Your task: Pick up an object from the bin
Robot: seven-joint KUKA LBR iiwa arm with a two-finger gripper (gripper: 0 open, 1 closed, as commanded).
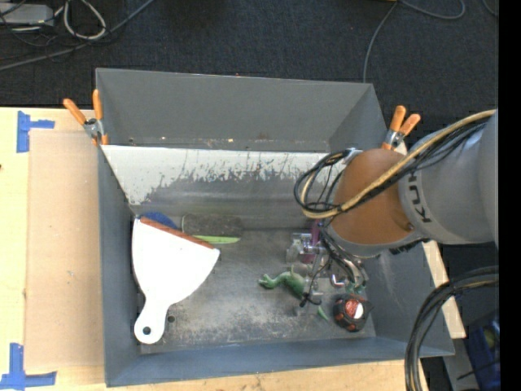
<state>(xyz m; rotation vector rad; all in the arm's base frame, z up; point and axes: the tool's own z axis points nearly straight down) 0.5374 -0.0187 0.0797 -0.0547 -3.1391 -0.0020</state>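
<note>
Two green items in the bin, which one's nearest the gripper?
The squiggly green toy, beside the gripper; the other, a green strip, pokes from under the white scoop, farther left.

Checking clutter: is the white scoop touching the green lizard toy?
Apart: camera view shows bare bin floor between the white scoop and the green lizard toy.

6 loose things in 1 grey bin, 1 of each kind.

On the left: 1 white flat scoop with 1 hole in its handle, 1 blue thing peeking out from under the scoop's top edge, 1 orange-brown strip along that edge, 1 thin pale-green stick. On the right: 1 green toy figure and 1 small round red-and-black thing. Whether more small pieces lie beneath the arm cannot be told.
</note>
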